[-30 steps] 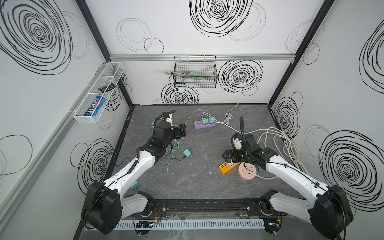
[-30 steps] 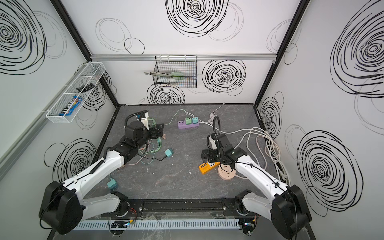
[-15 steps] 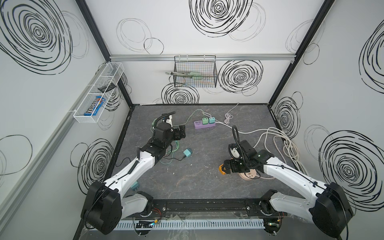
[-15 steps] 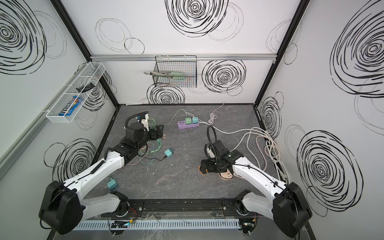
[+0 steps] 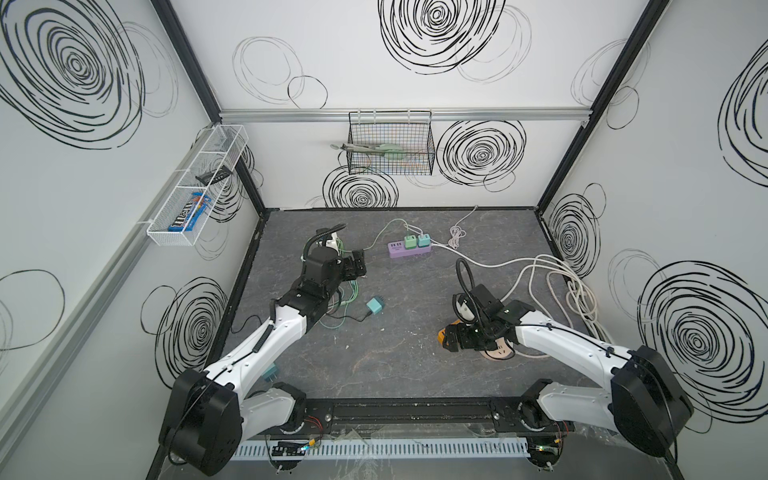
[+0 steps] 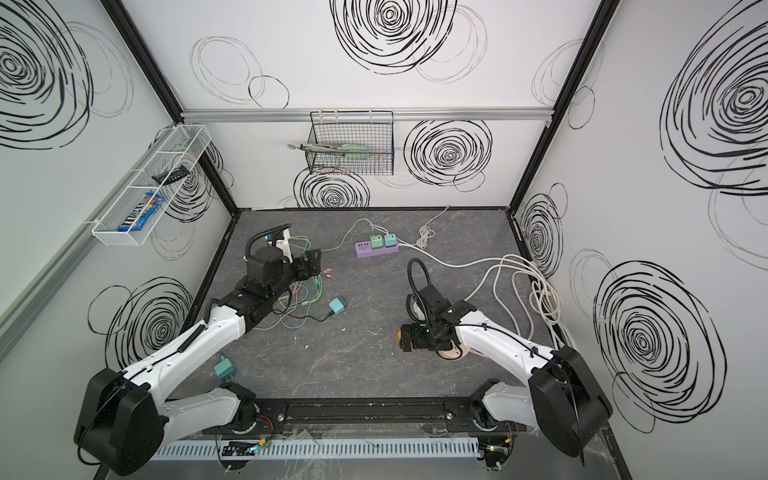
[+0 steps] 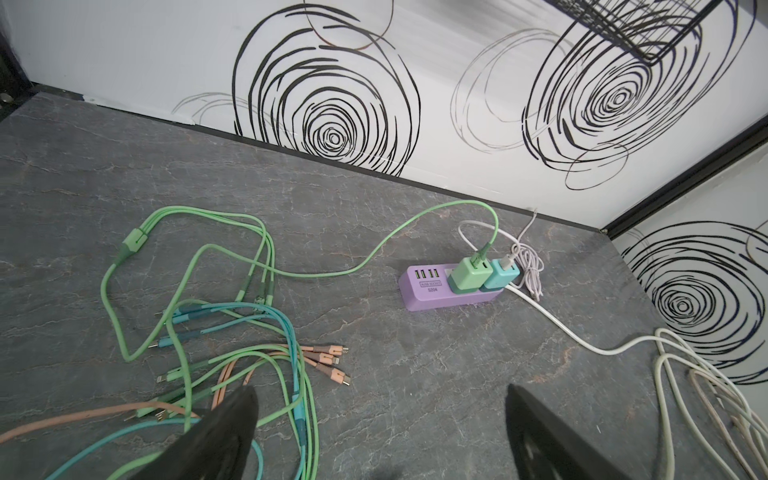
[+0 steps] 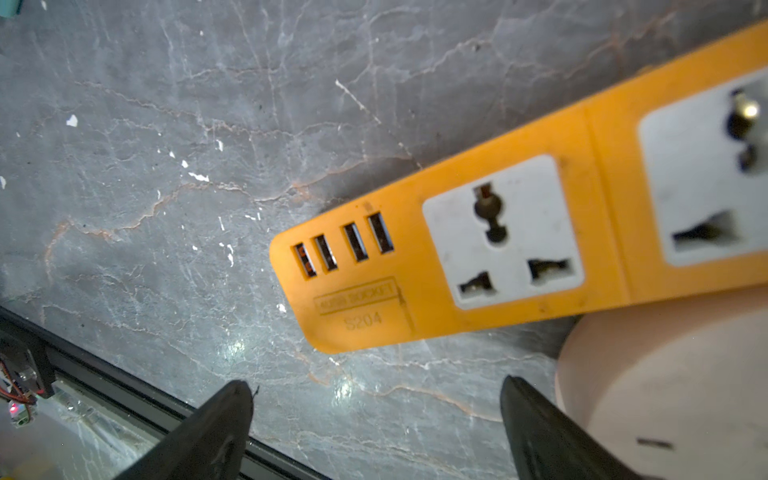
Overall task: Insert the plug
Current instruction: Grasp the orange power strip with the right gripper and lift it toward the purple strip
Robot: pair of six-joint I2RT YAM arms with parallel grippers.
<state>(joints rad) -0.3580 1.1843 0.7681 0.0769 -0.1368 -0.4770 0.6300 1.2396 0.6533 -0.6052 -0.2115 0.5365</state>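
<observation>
We see the left gripper (image 7: 380,436) with its fingers (image 7: 224,432) spread wide and nothing between them. It hangs above a tangle of green, teal and peach cables (image 7: 249,332), and we cannot tell whether a fingertip touches them. The right gripper (image 8: 374,428) is spread just as wide and also holds nothing. It sits over bare table (image 8: 166,166), just off the USB end of the orange power strip (image 8: 519,232). One of its fingers (image 8: 536,428) shows in front of a pink round block (image 8: 665,395); we cannot tell if they touch. The strip's edge lies over that block.

We count two long strips: the orange one and a purple power strip (image 5: 397,249) near the back wall. The orange one shows four USB slots and two sockets.

We count four cube plugs:
- A green plug (image 7: 469,274) and a teal plug (image 7: 500,276) sit side by side in the purple strip.
- The loose teal plug (image 5: 375,306) lies on the table between the arms, nearer the left arm and well apart from both grippers.
- A second loose plug (image 5: 270,371) lies beside the left arm's base.

Several white cables (image 5: 577,291) loop along the right wall.
</observation>
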